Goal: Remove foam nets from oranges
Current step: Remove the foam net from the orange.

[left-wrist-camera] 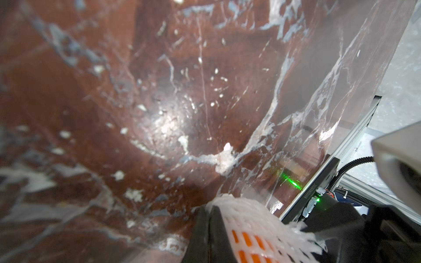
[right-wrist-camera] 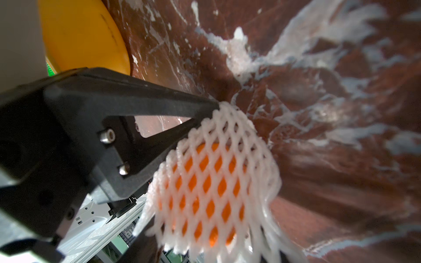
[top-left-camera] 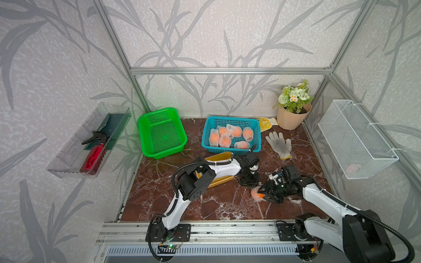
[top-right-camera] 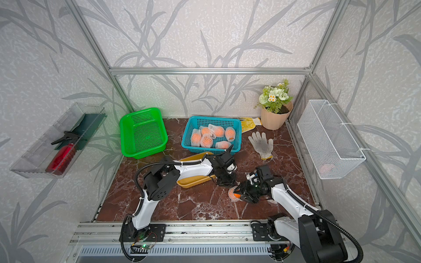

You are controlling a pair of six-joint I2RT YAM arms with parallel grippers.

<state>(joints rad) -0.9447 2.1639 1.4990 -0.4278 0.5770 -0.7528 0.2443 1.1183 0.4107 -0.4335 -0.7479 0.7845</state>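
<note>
One orange (right-wrist-camera: 205, 164) in a white foam net (right-wrist-camera: 227, 141) lies on the marble tabletop at front right, seen in both top views (top-left-camera: 255, 193) (top-right-camera: 232, 193). My left gripper (top-left-camera: 249, 182) (left-wrist-camera: 209, 218) comes down from behind it, shut on the net's upper edge (left-wrist-camera: 250, 218); its black fingers (right-wrist-camera: 159, 104) show in the right wrist view. My right gripper (top-left-camera: 262, 194) (right-wrist-camera: 211, 250) reaches in from the right, its jaws spread with the netted orange between them. Several more netted oranges (top-left-camera: 225, 140) lie in the blue basket (top-left-camera: 230, 119).
An empty green basket (top-left-camera: 145, 127) stands at back left. A yellow tray (top-left-camera: 218, 157) lies under my left arm. A white glove (top-left-camera: 279, 143) and a flower pot (top-left-camera: 291, 118) are at back right. A white wire basket (top-left-camera: 355, 136) hangs on the right wall.
</note>
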